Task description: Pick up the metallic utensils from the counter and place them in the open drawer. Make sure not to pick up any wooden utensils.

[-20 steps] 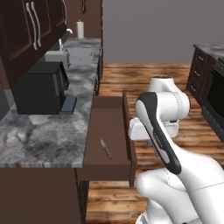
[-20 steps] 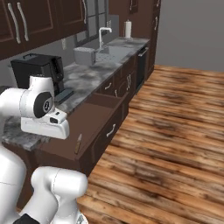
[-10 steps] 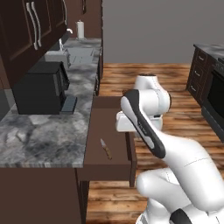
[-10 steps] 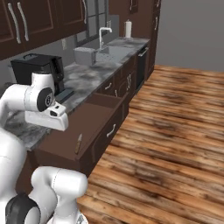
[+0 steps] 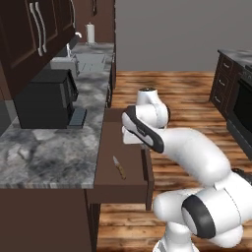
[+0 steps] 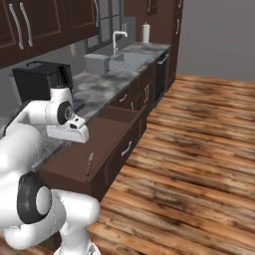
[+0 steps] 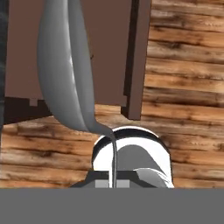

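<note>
Counter (image 5: 49,147): left of the frame in the left base view; marbled top, one small pale thing (image 5: 23,153) on it, too blurred to name
Drawer (image 5: 106,172): centre, pulled out; one small utensil (image 5: 119,167) already lying inside
Gripper (image 7: 113,179): bottom of the hand view; jaws fully closed on one silver spoon (image 7: 65,70), bowl hanging above the drawer
Progress: one in, one carried and not yet released; whether more remain, cannot tell

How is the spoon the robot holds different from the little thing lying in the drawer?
The spoon is all silver-grey; the utensil in the drawer has a brown handle. The spoon is held up in the air; the utensil lies flat on the drawer's floor. Both are slim.
</note>
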